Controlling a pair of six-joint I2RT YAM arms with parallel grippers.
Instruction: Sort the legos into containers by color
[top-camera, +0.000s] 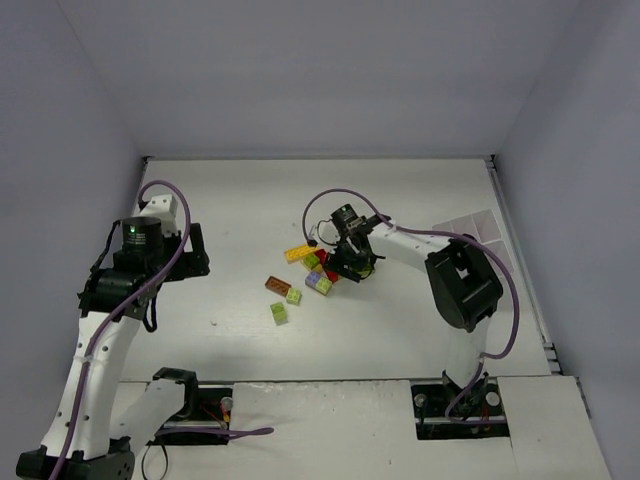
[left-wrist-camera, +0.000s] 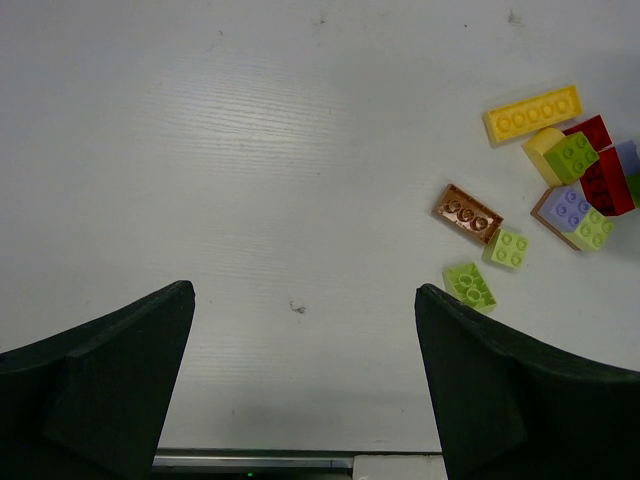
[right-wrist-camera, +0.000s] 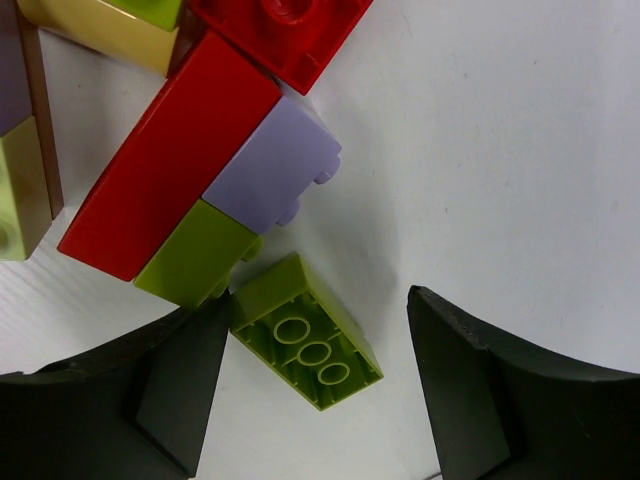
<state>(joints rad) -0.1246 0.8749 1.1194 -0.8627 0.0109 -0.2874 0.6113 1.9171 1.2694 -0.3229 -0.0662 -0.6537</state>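
The legos lie in a loose pile mid-table: a long yellow brick (top-camera: 298, 252), a brown one (top-camera: 277, 285), several lime ones (top-camera: 294, 296) (top-camera: 279, 313), and a lavender one (top-camera: 319, 283). My right gripper (top-camera: 355, 264) is low over the pile's right side, open. In the right wrist view an upside-down lime brick (right-wrist-camera: 305, 340) lies between its fingers (right-wrist-camera: 318, 300), its corner against the left finger. Red (right-wrist-camera: 165, 170) and lavender (right-wrist-camera: 270, 165) bricks sit just beyond. My left gripper (top-camera: 195, 252) is open and empty, left of the pile. The white divided tray (top-camera: 470, 228) lies at the right.
The left wrist view shows bare white table under my left gripper (left-wrist-camera: 303, 295), with the brown brick (left-wrist-camera: 467, 213), lime bricks (left-wrist-camera: 470, 285) and yellow brick (left-wrist-camera: 534, 113) to its right. Grey walls enclose the table on three sides.
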